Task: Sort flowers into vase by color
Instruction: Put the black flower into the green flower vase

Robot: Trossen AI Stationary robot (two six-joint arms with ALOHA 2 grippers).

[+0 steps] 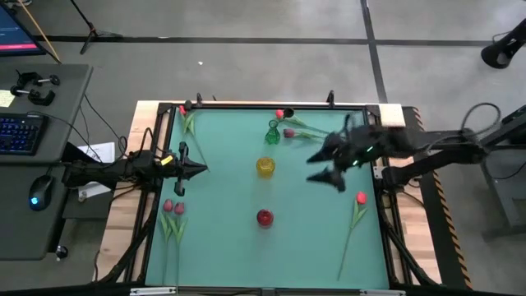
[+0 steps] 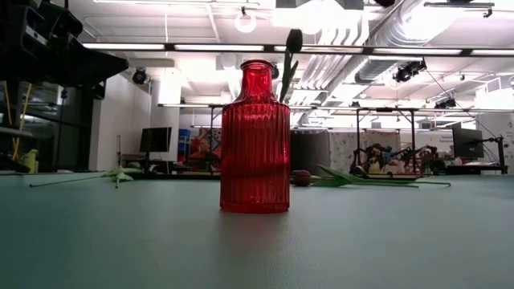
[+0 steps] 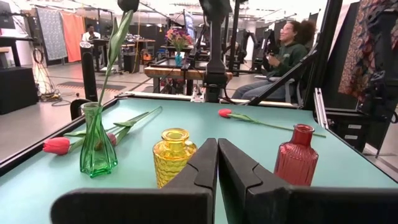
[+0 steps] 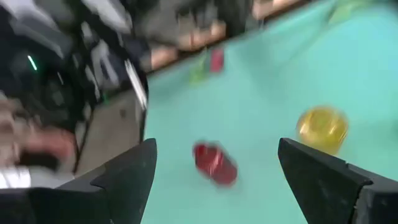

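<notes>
right gripper (image 4: 214,171) jaws wide apart over teal desk (image 4: 261,93); red vase (image 4: 214,163) between them, yellow vase (image 4: 322,127) beside.

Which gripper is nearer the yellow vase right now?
The right gripper: it moves open high above the table, right of the yellow vase, toward the table's right half. The left gripper, shut, waits at the table's left edge, about level with it.
</notes>
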